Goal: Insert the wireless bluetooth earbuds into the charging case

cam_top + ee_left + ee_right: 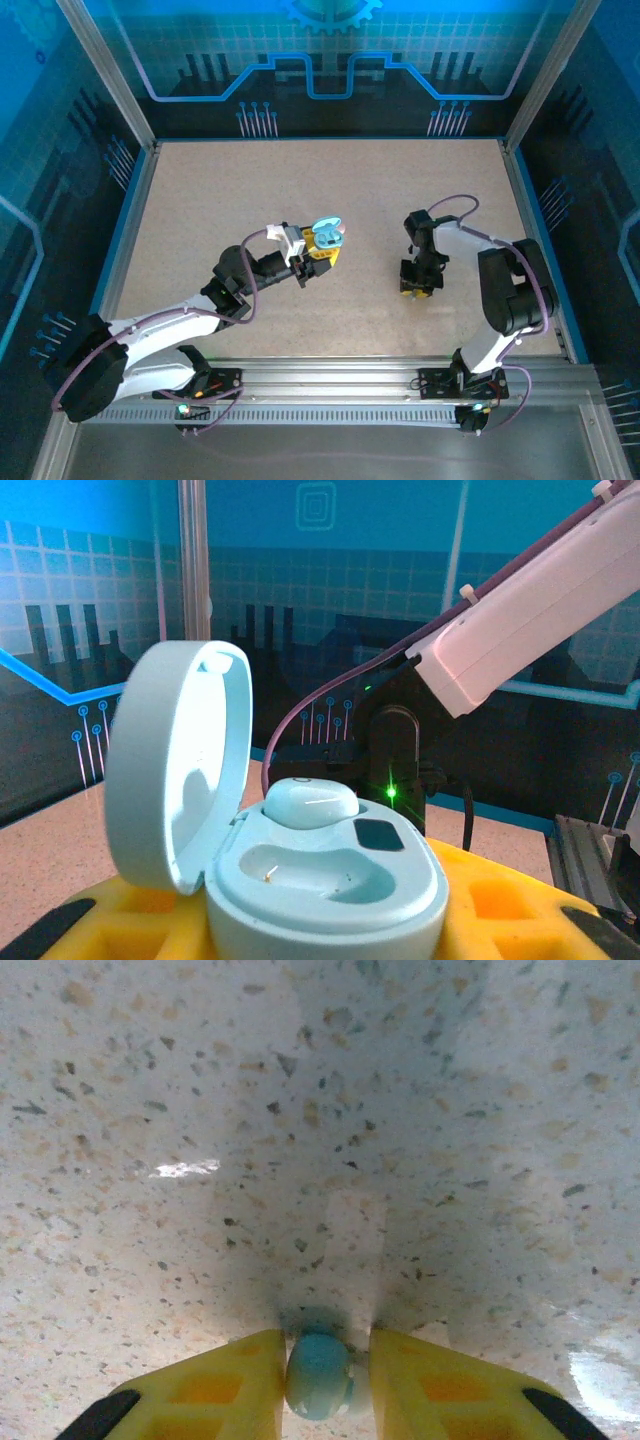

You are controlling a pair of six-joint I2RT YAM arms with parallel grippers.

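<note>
Two arms reach out over the speckled worktop (250, 190) in the overhead view. My left fingers (322, 252) are raised and clenched on a pale blue case (325, 232) with its lid thrown open. My right fingers (420, 288) point straight down at the worktop, well apart from the case. On the blue back wall a gear emblem (330, 10) tops a pattern of printed circuit lines. From this height what lies inside the case and under my right fingers is too small to tell.

My left wrist camera shows the case close up, wedged between my yellow pads. The lid (170, 770) stands upright on its hinge at the left. One seated earbud (310, 802), whitish blue, rests in the far pocket, and the nearer hollow (300, 865) is bare. A dark patch (378, 834) sits on the case's top face just right of the seated earbud. Beyond the case the white right arm (520, 610) crosses the background, and a green light (391, 792) glows on the dark part below it.

My right wrist camera looks down at the worktop. A blue earbud (318, 1375) sits between my two parted yellow pads, seen against the speckled surface, with its shadow just ahead of it. Whether it touches the worktop I cannot tell.
</note>
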